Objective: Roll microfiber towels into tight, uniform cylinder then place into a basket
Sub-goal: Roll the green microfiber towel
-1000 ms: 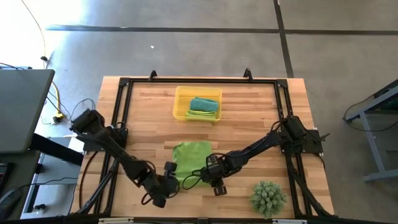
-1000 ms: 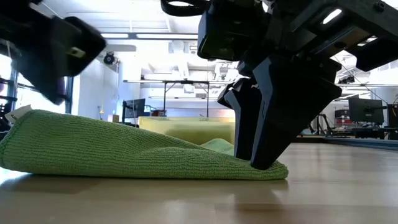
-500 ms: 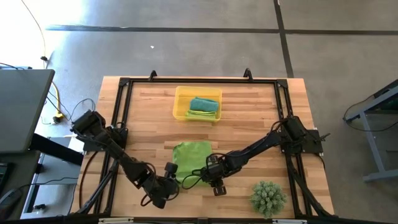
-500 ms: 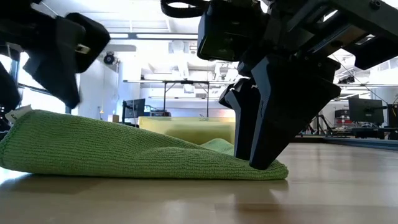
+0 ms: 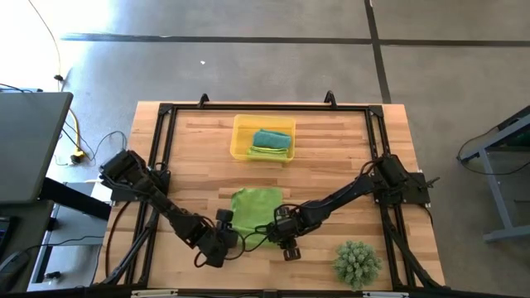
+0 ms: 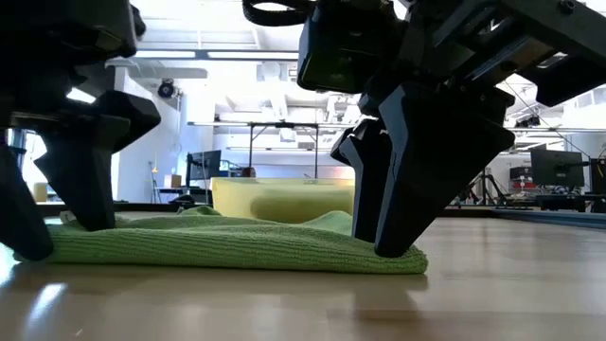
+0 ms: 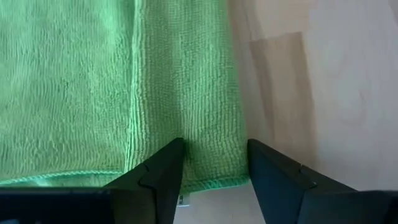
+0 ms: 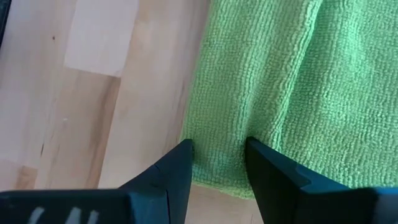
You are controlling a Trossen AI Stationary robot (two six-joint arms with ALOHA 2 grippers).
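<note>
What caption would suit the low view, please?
Both pincers, left and right, pressing the lime-green towel's corners.

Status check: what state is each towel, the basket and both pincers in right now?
Lime-green towel: flat on table, unrolled.
Basket: holds two rolled towels, teal and lime-green.
Left pincer: open, straddling the towel's near corner.
Right pincer: open, straddling the other near corner.

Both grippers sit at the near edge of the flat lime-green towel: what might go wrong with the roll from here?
1. The left gripper and right gripper each straddle a near corner of the lime-green microfiber towel; uneven travel would likely give a crooked roll.
2. Its raised fold may bunch.
3. The translucent yellow plastic basket already holds rolled towels, so space looks tight.
</note>
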